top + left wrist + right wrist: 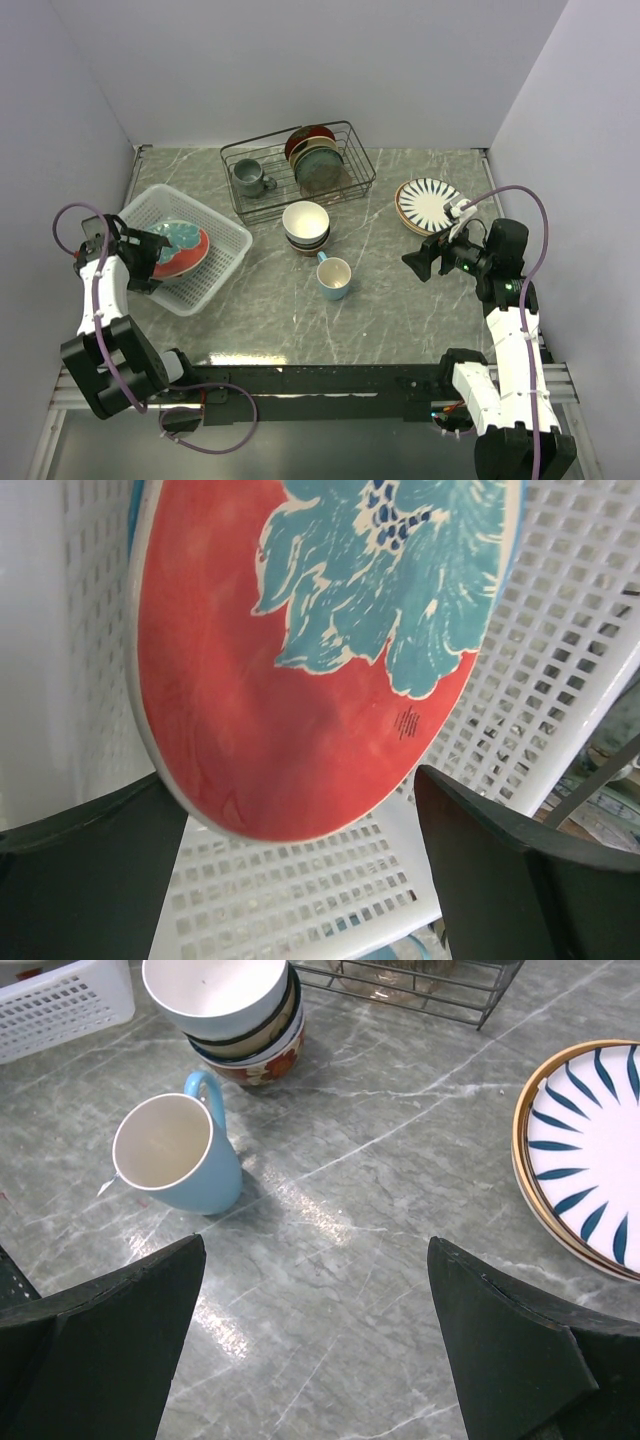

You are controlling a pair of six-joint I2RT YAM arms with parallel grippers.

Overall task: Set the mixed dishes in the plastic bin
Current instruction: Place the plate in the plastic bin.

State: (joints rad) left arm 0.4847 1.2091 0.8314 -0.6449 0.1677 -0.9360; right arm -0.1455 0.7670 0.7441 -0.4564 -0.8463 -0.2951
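The teal-floral plate [180,248] lies inside the plastic bin [222,262], at the left of the desk [380,320]. It seems to rest at a slant, not flat on the lattice floor. The left gripper [143,262] hangs at the bin's near-left side with its jaws spread wide and holding nothing. In the left wrist view the plate's red rim [250,720] sits between the fingers, very close to both (whether it touches cannot be told).

The right gripper [415,262] is also open and empty. It hovers over bare desk between the light blue mug [334,278] and the striped plate [428,203], which lies on a tan plate [519,1150]. The stacked bowls [306,226] stand just beyond the mug. None of these has gone into the bin yet, so most of the task remains.

The nearest risk is on the left. If that arm pulls out at an angle, a close finger may catch the rim and drag or tip the plate, or nudge the light bin along the desk. A slanted plate also takes up floor room, so later dishes may land on its edge and slide. On the right, a grip on the mug's rounded wall could slip. Lifting the bowls as one stack could spill them. The striped plate lies flat, leaving little edge for a finger to get under.
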